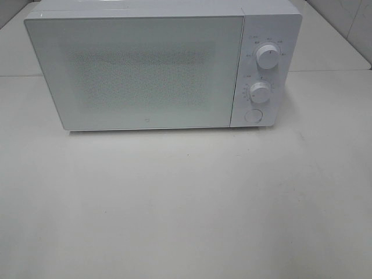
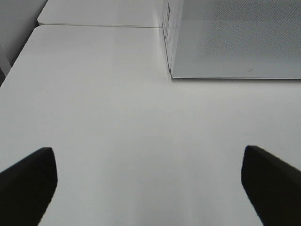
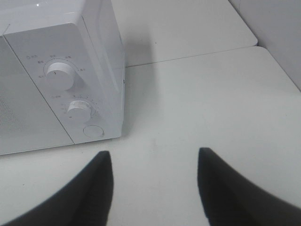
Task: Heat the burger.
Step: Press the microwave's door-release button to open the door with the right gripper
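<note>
1. The white table [image 1: 186,221] fills the lower half and the edges of the high view. A seam crosses it behind the oven, in the upper part of the frame.
2. A white microwave [image 1: 165,64] stands on the table across the upper part of the high view, its front facing the camera.
3. Its door [image 1: 136,72] is closed. The dotted window panel reads as pale grey, and what lies inside cannot be made out through it.
4. The burger shows in none of the three views, so neither its place nor its look can be told; it may be behind that door, but the panel hides any proof.
5. The left hand [image 2: 146,155] is released, with its dark fingers [image 2: 28,183] spread wide above bare table, near the microwave's left front corner.
6. The right hand [image 3: 154,153] is also parted, with nothing between its fingers [image 3: 221,188], near the control panel.
7. On that panel, at the upper right of the high view, are an upper knob [image 1: 268,56], a lower knob [image 1: 261,92] and a round button [image 1: 253,115].
</note>
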Action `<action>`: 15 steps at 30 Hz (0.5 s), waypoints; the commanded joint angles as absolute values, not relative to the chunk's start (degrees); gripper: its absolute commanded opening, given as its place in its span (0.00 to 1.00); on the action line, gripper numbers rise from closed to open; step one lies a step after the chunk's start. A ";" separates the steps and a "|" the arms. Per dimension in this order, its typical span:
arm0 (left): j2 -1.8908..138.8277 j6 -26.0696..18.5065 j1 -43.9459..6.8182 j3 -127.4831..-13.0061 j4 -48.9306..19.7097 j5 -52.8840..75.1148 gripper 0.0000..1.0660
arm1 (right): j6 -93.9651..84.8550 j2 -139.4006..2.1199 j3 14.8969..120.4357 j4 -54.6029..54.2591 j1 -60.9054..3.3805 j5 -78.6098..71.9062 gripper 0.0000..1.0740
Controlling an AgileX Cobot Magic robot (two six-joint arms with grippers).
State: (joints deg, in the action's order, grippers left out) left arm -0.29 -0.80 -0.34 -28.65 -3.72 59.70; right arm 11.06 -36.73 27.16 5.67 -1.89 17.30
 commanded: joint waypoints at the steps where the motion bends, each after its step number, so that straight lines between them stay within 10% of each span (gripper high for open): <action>1: -1.55 -0.92 -0.34 -28.48 -4.13 59.36 0.94 | 13.35 -42.69 26.93 6.07 -1.55 10.49 0.22; 7: -1.55 -0.92 -0.34 -28.48 -4.13 59.36 0.94 | 19.88 -50.48 26.93 6.07 -1.55 2.86 0.00; 15: -1.55 -0.92 -0.34 -28.48 -4.13 59.36 0.94 | 25.44 -60.10 26.93 6.07 -1.60 -7.79 0.00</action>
State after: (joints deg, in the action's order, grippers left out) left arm -0.29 -0.80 -0.34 -28.65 -3.72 59.70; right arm 23.38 -58.79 27.16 5.67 -1.89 -4.47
